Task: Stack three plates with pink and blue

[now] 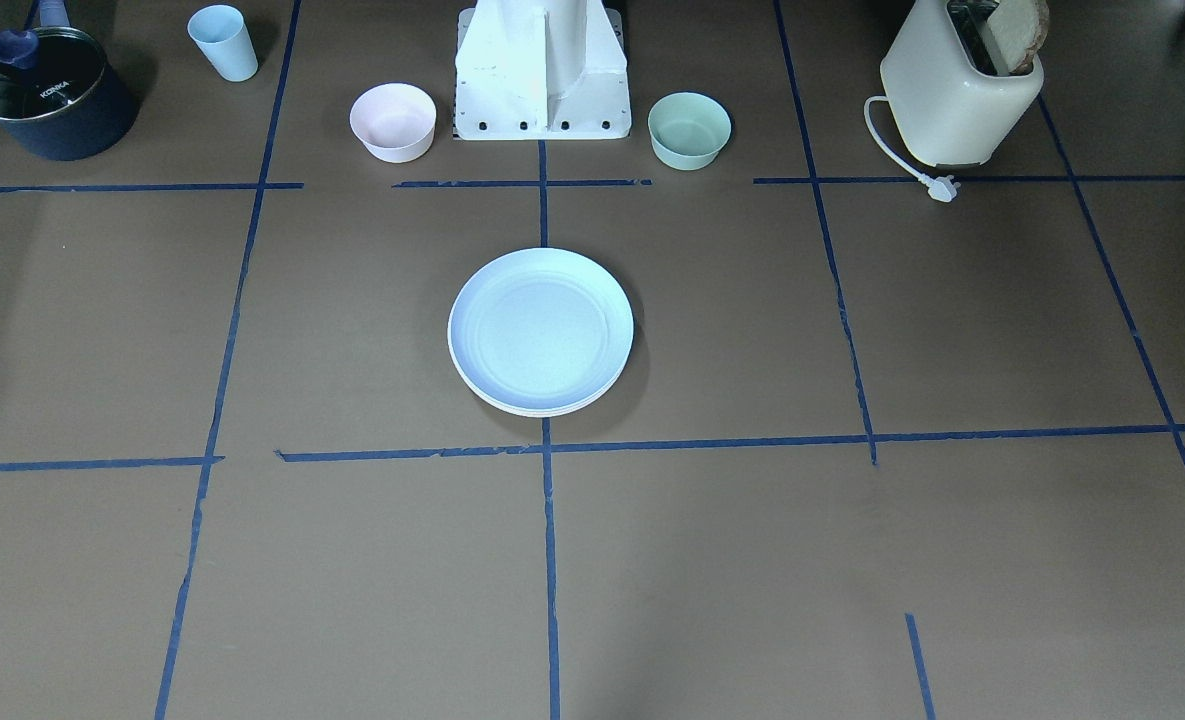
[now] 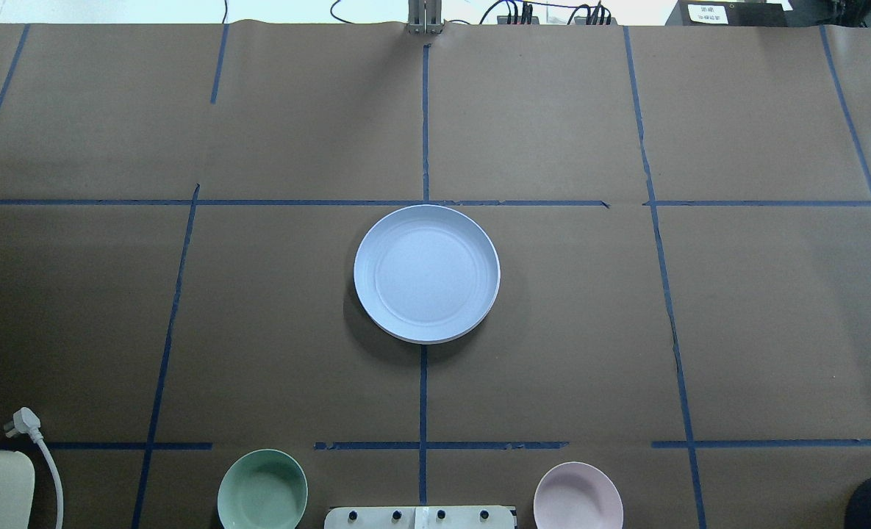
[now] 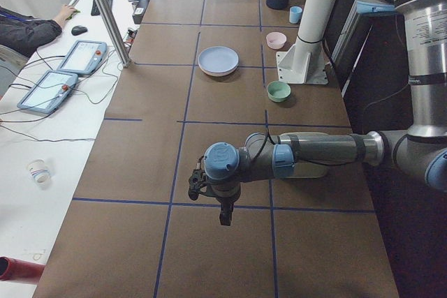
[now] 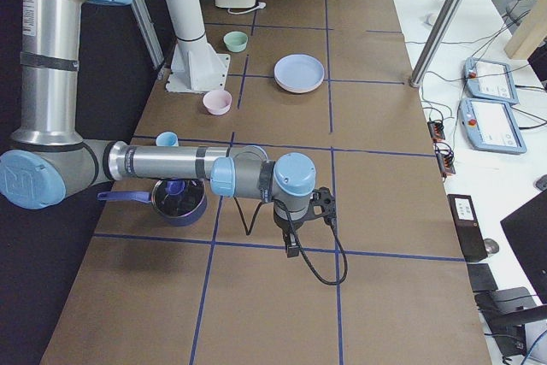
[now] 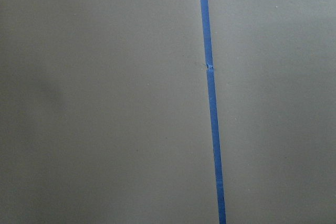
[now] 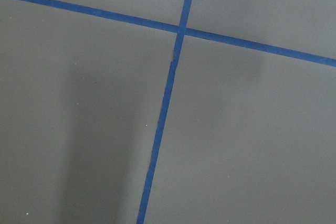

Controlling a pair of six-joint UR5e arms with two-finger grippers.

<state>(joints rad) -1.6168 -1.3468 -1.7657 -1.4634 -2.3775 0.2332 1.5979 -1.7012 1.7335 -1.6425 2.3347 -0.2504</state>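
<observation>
Nearest the robot, its white metal base (image 1: 542,75) is bolted to the table (image 2: 259,308), which is covered in matte brown paper crossed by blue tape lines (image 2: 423,397). Just left of the base sits a small deep green bowl (image 2: 262,491) and just right a small deep pink bowl (image 2: 578,496), both smooth and round. At the near left corner stands a glossy cream toaster (image 1: 957,90) with a slice of bread (image 1: 1017,30) in its slot and its white plug (image 2: 22,422) lying on the paper. At the near right are a dark lidded pot (image 1: 47,95) and a pale blue tapered cup (image 1: 224,42).

Farther out, at the table's middle, lies the stack of plates (image 1: 542,408). The blue plate (image 2: 426,273) is on top, round, shallow, matte and faintly ringed, with pale rims showing under its edge.

Well apart from it, the left gripper (image 3: 225,215) hangs over bare paper at the left end and the right gripper (image 4: 292,248) at the right end. Whether either claw is parted or closed cannot be told. Neither touches anything.
</observation>
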